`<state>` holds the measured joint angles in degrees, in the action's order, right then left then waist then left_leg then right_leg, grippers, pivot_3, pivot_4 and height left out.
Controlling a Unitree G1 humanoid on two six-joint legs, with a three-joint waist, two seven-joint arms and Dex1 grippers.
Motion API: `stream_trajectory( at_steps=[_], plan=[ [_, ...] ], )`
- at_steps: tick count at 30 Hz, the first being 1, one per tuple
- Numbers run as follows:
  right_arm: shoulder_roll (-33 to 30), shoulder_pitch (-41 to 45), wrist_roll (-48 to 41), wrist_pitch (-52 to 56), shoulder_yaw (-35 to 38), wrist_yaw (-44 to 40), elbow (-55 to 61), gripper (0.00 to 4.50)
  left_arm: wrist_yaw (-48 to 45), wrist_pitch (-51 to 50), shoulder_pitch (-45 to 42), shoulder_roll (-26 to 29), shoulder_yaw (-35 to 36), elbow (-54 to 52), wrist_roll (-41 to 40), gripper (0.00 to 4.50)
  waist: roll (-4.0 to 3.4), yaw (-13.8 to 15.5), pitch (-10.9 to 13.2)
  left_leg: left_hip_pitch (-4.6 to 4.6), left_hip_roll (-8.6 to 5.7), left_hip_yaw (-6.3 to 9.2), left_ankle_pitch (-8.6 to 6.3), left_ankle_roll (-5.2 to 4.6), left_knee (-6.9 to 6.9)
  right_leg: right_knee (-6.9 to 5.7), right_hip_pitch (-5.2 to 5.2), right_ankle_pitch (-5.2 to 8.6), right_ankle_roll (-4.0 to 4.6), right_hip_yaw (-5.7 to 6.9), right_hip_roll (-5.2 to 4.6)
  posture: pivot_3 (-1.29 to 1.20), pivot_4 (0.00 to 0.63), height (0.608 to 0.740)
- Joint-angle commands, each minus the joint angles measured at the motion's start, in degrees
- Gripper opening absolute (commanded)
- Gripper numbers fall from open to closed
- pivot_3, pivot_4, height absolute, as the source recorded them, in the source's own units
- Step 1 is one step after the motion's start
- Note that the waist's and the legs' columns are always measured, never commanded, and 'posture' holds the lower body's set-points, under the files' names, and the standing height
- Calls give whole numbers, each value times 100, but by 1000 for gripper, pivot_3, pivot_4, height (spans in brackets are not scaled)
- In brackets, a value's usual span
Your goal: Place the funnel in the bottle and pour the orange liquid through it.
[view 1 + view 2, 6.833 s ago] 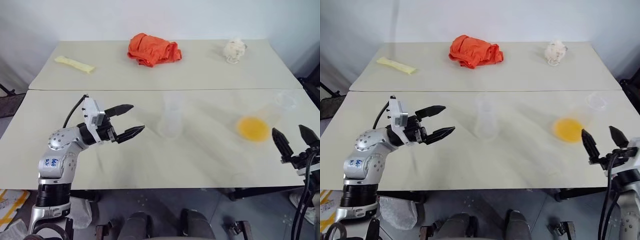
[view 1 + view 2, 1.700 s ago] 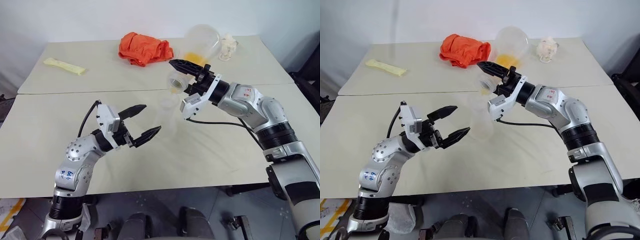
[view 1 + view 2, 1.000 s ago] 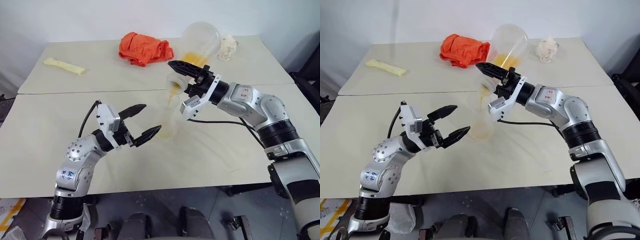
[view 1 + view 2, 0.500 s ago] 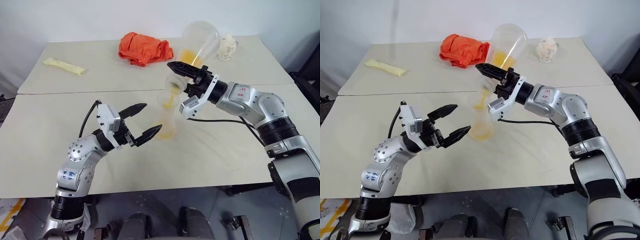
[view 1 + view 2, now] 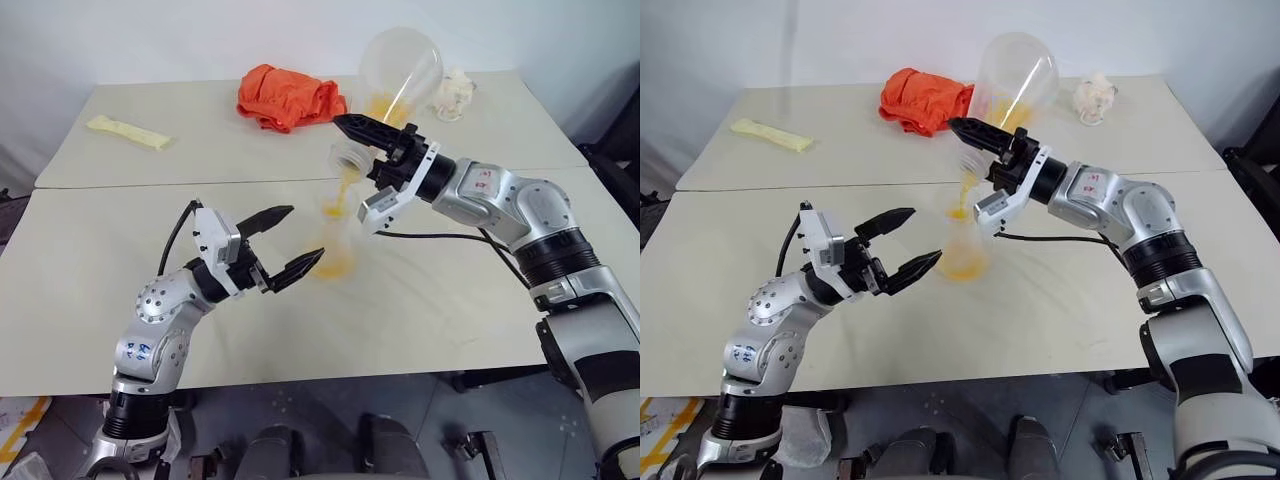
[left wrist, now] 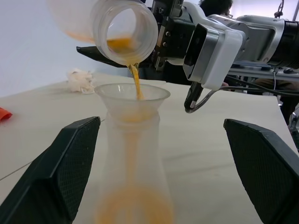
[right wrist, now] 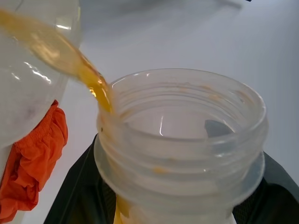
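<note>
One thin stream of orange liquid (image 6: 135,81) runs from the tilted clear flask (image 5: 400,65) — its neck clamped in the right gripper (image 5: 355,145) — into the funnel (image 6: 132,95) seated in the bottle (image 5: 335,245) standing on the table (image 5: 450,300), pooling at its bottom, while the left gripper (image 5: 303,234) hovers just beside it, fingers spread wide.

Orange liquid (image 6: 135,81), orange-red cloth (image 5: 290,96)

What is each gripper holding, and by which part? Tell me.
The right gripper is shut on the flask's neck, tipping it so orange liquid runs into the funnel. The left gripper is open beside the bottle, holding nothing.
</note>
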<state>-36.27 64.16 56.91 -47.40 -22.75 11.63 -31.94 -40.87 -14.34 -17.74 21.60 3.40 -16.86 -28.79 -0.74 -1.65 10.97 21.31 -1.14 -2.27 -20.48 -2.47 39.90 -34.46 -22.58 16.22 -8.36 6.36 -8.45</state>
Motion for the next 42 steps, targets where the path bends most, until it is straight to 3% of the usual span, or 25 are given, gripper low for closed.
stream_trajectory(
  at_steps=[1,42],
  plan=[
    [-77,176,-53,-9,23,139,72,2492,25,99,-47,-6,5,-92,10,4500,0,0,0,0,0,0,0,0,0,0,0,0,0,0,0,0,150,740],
    [-233,429,440,7,-277,1098,-77,2492,95,194,-97,-111,-11,-42,54,4500,0,0,0,0,0,0,1,1,-3,3,0,0,0,-1,1,0,150,740]
  ],
)
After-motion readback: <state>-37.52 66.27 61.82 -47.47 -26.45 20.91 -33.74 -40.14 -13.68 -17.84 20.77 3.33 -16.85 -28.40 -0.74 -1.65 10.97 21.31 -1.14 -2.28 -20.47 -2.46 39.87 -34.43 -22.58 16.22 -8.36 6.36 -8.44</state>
